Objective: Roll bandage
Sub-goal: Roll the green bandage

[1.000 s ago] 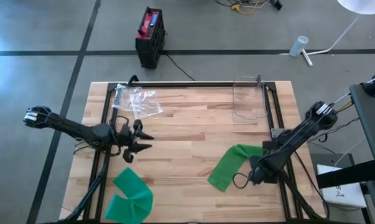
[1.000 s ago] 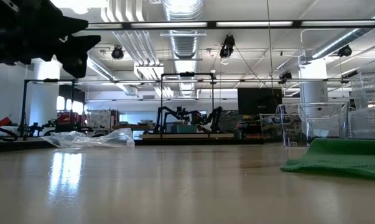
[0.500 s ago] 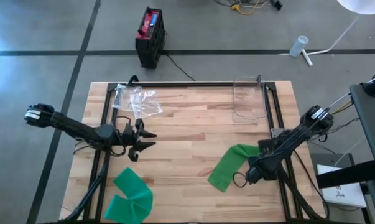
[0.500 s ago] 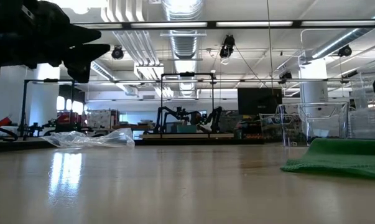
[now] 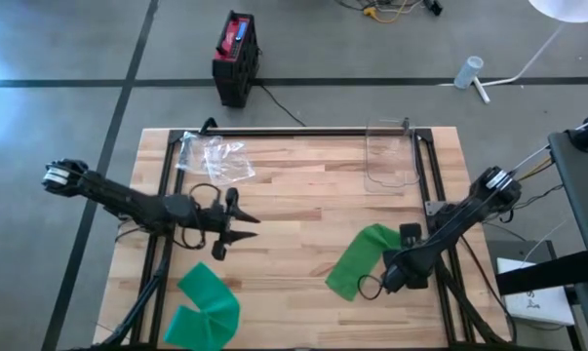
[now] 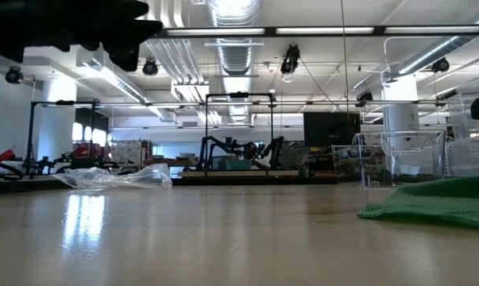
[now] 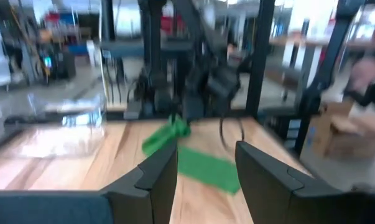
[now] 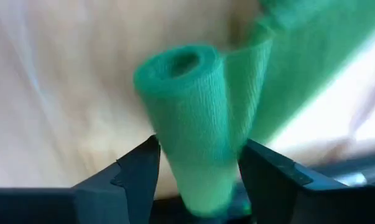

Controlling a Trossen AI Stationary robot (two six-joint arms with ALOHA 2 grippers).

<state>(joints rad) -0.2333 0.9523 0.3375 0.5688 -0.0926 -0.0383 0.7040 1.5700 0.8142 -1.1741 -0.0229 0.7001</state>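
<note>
Wood planks make up the table [image 5: 303, 210] I'm working over, pale and bare through the middle. My left arm [image 5: 128, 203] reaches in from the left edge, and the left gripper [image 5: 237, 228] hangs above the boards left of centre; in its wrist view I see the two fingers [image 7: 159, 177] standing apart with nothing between them. My right arm [image 5: 464, 219] comes in from the right edge, folded down toward the near right part of the table. A loose green bandage [image 5: 204, 307] lies spread near the front left corner, well apart from either gripper. The green bandage strip [image 5: 364, 255] I'm rolling lies on the right half, running diagonally; the right gripper [image 5: 396, 273] sits at its far end. In the right wrist view the rolled end [image 8: 193, 118] of that strip stands as a tube between the fingers [image 8: 137, 171], which flank it closely on both sides. A clear container [image 5: 391, 156] stands at the far right of the table. Crumpled clear plastic [image 5: 215, 156] lies at the far left.
</note>
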